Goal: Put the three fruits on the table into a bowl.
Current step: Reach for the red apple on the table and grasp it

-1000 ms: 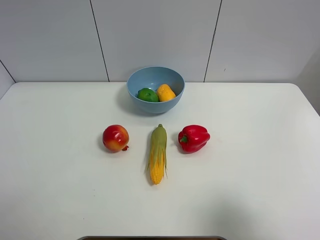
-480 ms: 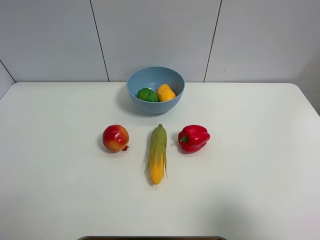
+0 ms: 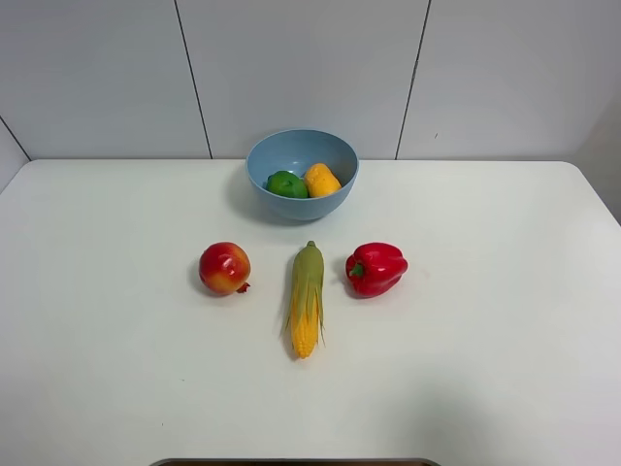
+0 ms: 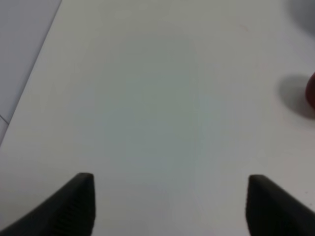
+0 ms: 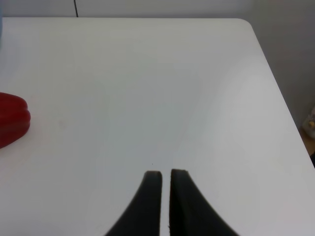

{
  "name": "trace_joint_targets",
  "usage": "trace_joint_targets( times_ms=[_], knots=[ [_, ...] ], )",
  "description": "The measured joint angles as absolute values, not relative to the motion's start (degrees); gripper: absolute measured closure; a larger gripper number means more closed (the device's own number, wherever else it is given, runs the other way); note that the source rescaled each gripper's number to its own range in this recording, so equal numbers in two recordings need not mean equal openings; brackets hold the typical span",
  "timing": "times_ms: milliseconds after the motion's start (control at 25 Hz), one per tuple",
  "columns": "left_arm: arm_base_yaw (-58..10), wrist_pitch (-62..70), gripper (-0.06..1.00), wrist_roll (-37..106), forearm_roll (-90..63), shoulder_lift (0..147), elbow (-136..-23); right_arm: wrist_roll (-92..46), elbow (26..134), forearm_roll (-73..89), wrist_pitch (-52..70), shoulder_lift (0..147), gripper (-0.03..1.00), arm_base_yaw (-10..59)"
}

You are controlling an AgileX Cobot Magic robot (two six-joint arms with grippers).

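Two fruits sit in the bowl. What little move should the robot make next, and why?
Probably swing the left end effector toward the pomegranate. It is the only fruit outside the bowl, which holds the green fruit and mango. It lies on the left side, and that end effector is open and empty, over bare table.

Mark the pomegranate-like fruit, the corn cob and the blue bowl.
pomegranate-like fruit (image 3: 224, 267), exterior high view, centre of its red skin.
corn cob (image 3: 307, 297), exterior high view, mid-length of the cob.
light-blue bowl (image 3: 301, 149), exterior high view, bare inner back wall.
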State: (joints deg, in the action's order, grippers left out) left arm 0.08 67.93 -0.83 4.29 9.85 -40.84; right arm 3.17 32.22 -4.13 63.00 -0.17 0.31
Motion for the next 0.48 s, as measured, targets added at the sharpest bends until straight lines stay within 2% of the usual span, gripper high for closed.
trace_joint_targets(
  times_ms=[120, 320, 480],
  knots=[
    [0.1, 68.0, 0.18, -0.9, 4.3, 15.8, -45.2, 3.2, 32.2, -4.1, 63.0, -0.2, 0.97, 0.3],
    [0.1, 68.8, 0.09, 0.0, 4.3, 26.2, -52.4, 3.2, 32.2, -4.1, 63.0, -0.2, 0.97, 0.3],
    [0.1, 69.6, -0.02, 2.6, 4.5, 35.3, -56.8, 3.2, 32.2, -4.1, 63.0, -0.2, 0.97, 0.3]
  ],
)
